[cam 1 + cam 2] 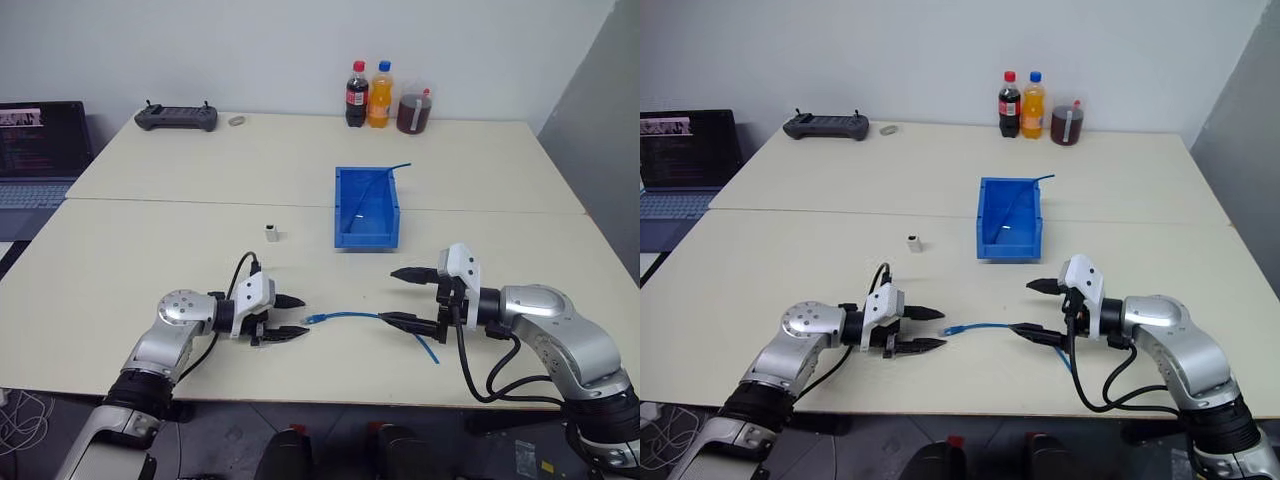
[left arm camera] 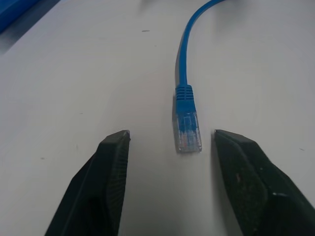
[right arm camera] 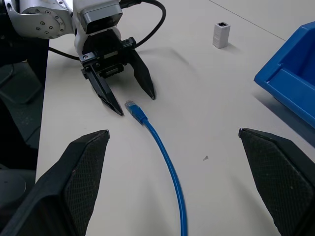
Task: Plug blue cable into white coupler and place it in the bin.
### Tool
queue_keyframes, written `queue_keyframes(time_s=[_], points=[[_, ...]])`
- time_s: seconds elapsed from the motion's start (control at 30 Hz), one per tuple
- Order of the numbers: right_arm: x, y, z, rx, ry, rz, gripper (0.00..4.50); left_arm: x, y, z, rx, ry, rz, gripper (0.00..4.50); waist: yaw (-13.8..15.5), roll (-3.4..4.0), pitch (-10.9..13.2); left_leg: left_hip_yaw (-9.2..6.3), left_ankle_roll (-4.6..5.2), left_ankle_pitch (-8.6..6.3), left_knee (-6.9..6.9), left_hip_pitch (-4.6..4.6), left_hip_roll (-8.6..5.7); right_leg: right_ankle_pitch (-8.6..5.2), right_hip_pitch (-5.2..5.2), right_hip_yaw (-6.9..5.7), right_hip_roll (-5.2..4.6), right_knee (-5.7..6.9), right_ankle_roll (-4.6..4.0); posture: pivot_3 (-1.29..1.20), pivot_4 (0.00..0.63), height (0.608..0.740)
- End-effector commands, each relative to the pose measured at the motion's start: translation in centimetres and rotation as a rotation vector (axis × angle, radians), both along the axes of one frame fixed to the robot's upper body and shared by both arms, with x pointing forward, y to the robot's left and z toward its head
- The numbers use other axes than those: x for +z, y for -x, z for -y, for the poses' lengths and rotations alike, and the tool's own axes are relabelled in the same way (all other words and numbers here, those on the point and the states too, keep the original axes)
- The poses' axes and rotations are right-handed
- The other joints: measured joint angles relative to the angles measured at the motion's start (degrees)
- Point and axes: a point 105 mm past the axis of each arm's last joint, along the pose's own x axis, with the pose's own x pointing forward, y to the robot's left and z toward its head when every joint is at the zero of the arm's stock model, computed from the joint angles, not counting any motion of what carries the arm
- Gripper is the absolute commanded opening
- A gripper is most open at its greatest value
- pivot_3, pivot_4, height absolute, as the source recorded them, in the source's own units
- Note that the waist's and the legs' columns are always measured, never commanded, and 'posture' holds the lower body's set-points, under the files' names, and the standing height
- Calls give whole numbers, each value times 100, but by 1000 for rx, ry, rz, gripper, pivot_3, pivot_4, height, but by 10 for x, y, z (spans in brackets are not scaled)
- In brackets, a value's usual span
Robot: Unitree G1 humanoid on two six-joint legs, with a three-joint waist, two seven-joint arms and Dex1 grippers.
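looking down at the table [image 1: 150, 250], i've got the left gripper [image 1: 290, 316] low over the top, fingers parted on either side of the clear plug of the blue cable [image 1: 350, 316], nothing pinched. the cable lies flat between my two arms, its far end running under the right gripper [image 1: 405, 297], which is spread wide and holds nothing. the white coupler [image 1: 271, 233] stands upright further back, well apart from the plug, left of the bin [image 1: 366, 237].
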Motion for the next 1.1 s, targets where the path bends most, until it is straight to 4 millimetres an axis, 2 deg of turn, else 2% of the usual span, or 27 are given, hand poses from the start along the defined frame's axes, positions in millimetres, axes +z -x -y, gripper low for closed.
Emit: queue_keyframes(time_s=[0.03, 0.17, 0.3, 0.4, 0.5, 0.7, 0.87, 1.0, 1.1], points=[[9, -7, 2, -20, -4, 49, 4500, -19, 17, -2, -50, -46, -83, 1796, -27, 1, -1, 0, 0, 0, -1, 0, 0, 0, 0, 0, 0, 0, 0, 0, 150, 740], [10, -13, 3, -26, -2, 54, 4500, -18, 25, 6, -83, -32, -86, 958, -47, 2, -1, 1, 0, 0, -1, 1, 0, 0, 0, 2, 0, 0, 0, 0, 150, 740], [9, -22, 6, -55, 7, 65, 4500, -20, 28, 3, -73, -37, -91, 228, -46, 1, -1, 1, 0, 0, -2, 1, 0, 0, 0, 1, 0, 0, 0, 0, 150, 740], [9, -21, 6, -50, 1, 63, 4500, -21, 29, 1, -57, -36, -104, 229, -47, 2, -1, 2, 0, 0, -2, 1, 0, 0, 0, 3, 0, 0, 0, 0, 150, 740], [9, -17, 5, -42, 18, 75, 4500, -17, 21, 1, 38, 2, -136, 229, -47, 2, -2, 2, 0, 0, -2, 1, 1, 0, 0, 2, 0, 0, -1, 0, 150, 740], [20, -6, 4, -92, -89, -19, 4500, 28, 5, 40, 195, 287, -233, 229, -29, -1, 1, -9, 0, 0, 6, -9, 1, -2, 0, -4, -2, 2, 10, 0, 150, 740], [3, 12, 3, -111, -119, -136, 4500, 75, -7, 80, 306, 571, -262, 229, 7, -6, -1, -17, -1, 0, 7, -13, 0, 2, 1, -7, -4, 0, 5, 0, 150, 740], [1, 24, -4, -65, -136, -196, 4500, 91, -6, 86, 327, 634, -287, 229, -73, -5, 0, -11, -1, 0, 8, -9, -5, 6, 1, 5, -3, 1, 11, 0, 150, 740], [3, 16, -8, -77, -178, -224, 4500, 96, 6, 92, 271, 629, -321, 229, -97, -5, 0, -13, -3, 1, 3, 0, 6, 2, 2, 5, 9, 5, 18, 0, 150, 740]])
